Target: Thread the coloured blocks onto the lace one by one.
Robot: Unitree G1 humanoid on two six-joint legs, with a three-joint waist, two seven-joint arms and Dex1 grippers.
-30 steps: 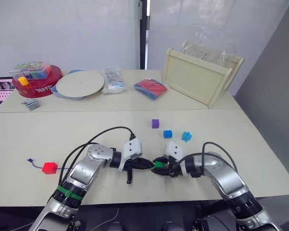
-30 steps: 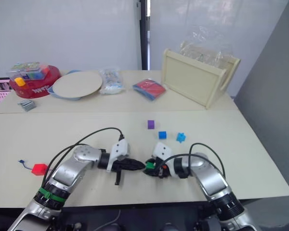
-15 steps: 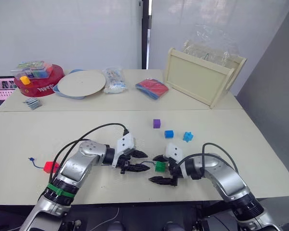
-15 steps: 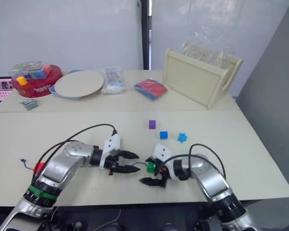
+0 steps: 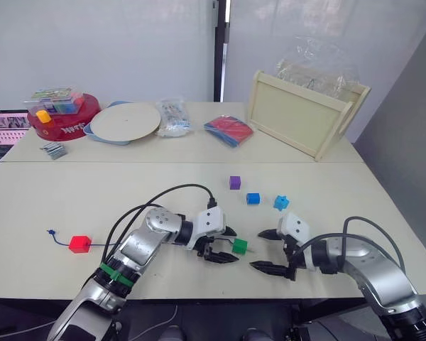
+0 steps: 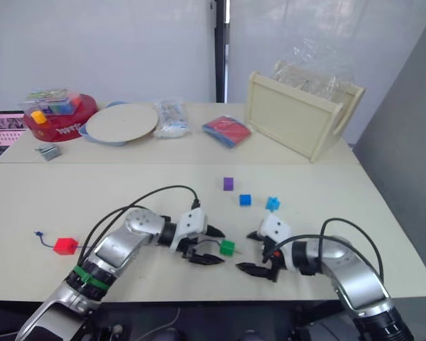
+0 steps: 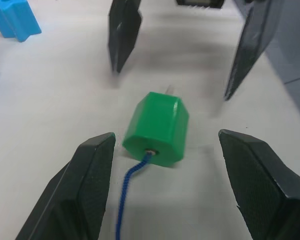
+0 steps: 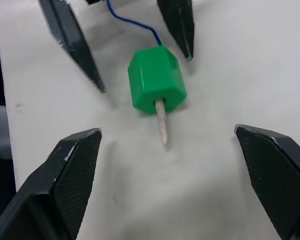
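Red block [image 5: 79, 244] sits far to the left of the green block [image 5: 239, 246], threaded on the dark-blue lace [image 5: 59, 237]. Just left of the green block, the left gripper [image 5: 226, 244] is spread wide, holding nothing. That block lies on the table [image 5: 50, 199] with the lace running through it and the pale tip [image 8: 162, 128] sticking out. Right of it the right gripper [image 5: 265, 249] also gapes, empty.

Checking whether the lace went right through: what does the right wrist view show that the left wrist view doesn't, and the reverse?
Right wrist view alone: the pale tip sticking well out of the green block. Left wrist view alone: the lace entering the block's hole, and a blue block. Both: the green block lying on the table, untouched, between the open left hand and the open right hand.
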